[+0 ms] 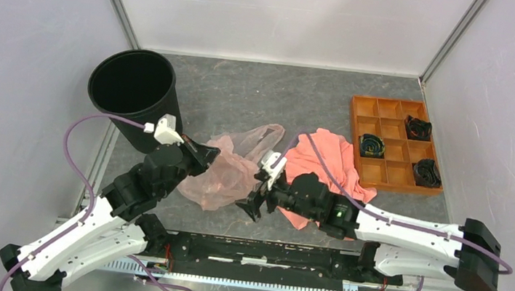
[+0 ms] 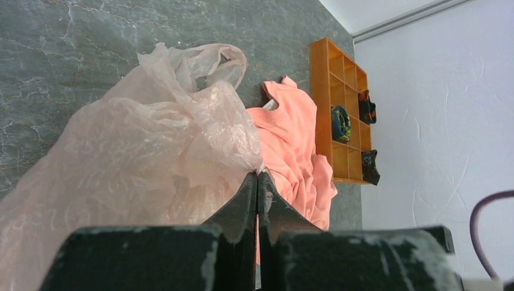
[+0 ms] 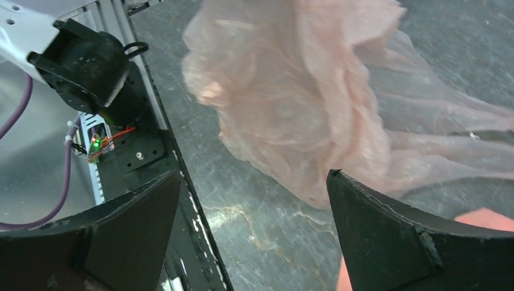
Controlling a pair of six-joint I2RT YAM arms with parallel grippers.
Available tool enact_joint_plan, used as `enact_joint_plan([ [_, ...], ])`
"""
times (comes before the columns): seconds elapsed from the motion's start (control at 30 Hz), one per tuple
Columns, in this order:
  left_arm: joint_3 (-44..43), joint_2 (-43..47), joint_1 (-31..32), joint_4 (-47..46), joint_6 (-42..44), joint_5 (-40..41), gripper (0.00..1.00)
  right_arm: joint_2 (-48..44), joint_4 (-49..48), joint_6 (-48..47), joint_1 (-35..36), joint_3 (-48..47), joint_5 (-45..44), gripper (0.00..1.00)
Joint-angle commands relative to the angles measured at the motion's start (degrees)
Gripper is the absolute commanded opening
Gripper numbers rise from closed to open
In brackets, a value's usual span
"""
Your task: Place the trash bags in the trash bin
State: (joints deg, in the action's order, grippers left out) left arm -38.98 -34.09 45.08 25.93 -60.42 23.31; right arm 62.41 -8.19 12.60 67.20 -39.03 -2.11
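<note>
The pale pink translucent trash bag (image 1: pixel 226 171) hangs crumpled from my left gripper over the middle of the table; it also shows in the left wrist view (image 2: pixel 133 157) and the right wrist view (image 3: pixel 303 103). My left gripper (image 1: pixel 211 153) is shut on the bag's left edge, its fingertips (image 2: pixel 257 176) pinching a fold of plastic. My right gripper (image 1: pixel 251 205) is open and empty just off the bag's near right corner, with bare table between its fingers (image 3: pixel 251 182). The black trash bin (image 1: pixel 132 95) stands upright at the back left, beside the left arm.
A coral-orange cloth (image 1: pixel 325 169) lies right of the bag, partly under the right arm. An orange compartment tray (image 1: pixel 394 140) with dark rolled items sits at the back right. The arms' base rail (image 1: pixel 264 256) runs along the near edge.
</note>
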Motion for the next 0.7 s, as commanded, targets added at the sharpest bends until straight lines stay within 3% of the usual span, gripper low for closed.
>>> enact_joint_plan([
  [0.0,-1.4,-0.9,-0.1,-2.9,-1.6,-0.6,0.02,3.9,-6.2,-4.1,7.2,-4.8,-12.1,0.98],
  [0.2,-1.2,-1.0,-0.1,-3.6,-2.0,-0.9,0.02,12.3,-9.8,-20.9,14.6,-10.4,-16.6,0.98],
  [0.33,-1.8,-1.5,-0.1,-3.5,-1.7,-1.0,0.02,17.7,-11.6,-27.5,14.9,-12.4,-19.4,0.9],
  [0.47,-3.2,-1.8,-0.1,-2.6,-0.6,0.1,0.02,20.5,-12.6,-26.7,14.9,-10.5,-19.5,0.62],
  [0.53,-4.7,-2.2,-0.1,-1.5,0.9,1.0,0.02,21.3,-13.1,-26.0,15.0,-7.6,-16.9,0.32],
  [0.6,-7.5,-2.8,0.0,0.9,2.8,3.2,0.02,20.7,-15.9,-24.4,15.2,-2.9,-15.2,0.1],
  [0.67,-9.6,-3.4,-0.1,2.8,4.4,5.2,0.02,19.3,-18.8,-23.0,15.4,2.4,-12.3,0.01],
])
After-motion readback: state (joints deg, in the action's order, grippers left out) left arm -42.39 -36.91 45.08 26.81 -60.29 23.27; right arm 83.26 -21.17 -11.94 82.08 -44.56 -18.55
